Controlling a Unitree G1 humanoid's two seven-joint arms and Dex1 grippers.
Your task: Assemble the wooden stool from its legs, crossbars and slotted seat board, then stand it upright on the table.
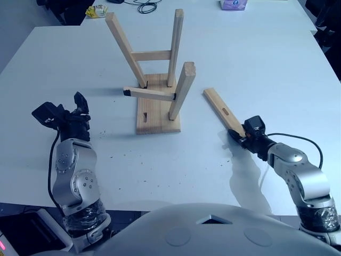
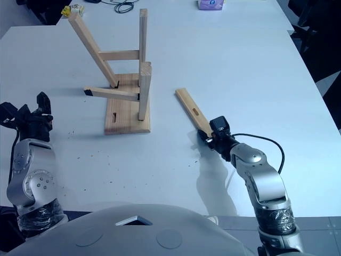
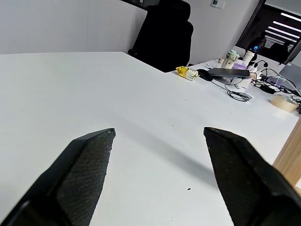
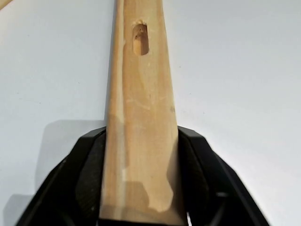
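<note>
My right claw (image 2: 206, 136) is closed on the near end of the loose leg (image 1: 221, 108), with its fingers (image 4: 87, 169) pressed against the two narrow sides. The rest of the wood lies flat on the bench (image 1: 277, 64) and runs away from me toward the seat board.

I hold the leg at its very tip, so I judge leverage to be the main risk. Once it is lifted, the long free end can droop or twist in my grip, and the wood can slide out between the pads. If I swing it across, that far end could strike the nearest upright leg (image 1: 182, 90) or the lower crossbar (image 1: 152, 94). That could knock the half-built frame askew, since nothing steadies the board. A tilted leg would also jam at the empty slot (image 1: 145, 115) instead of seating.

My left claw (image 3: 159, 134) is part open and empty. It hovers over the near left part of the bench, well apart from the wood.

The seat board (image 1: 160, 127) lies flat at the bench's middle, to the left of my right claw and farther from the near edge. Three legs stand up from it, and an upper crossbar (image 1: 152, 55) joins the two far ones. The empty slot is at the board's near left corner, on the side away from the leg I hold.
</note>
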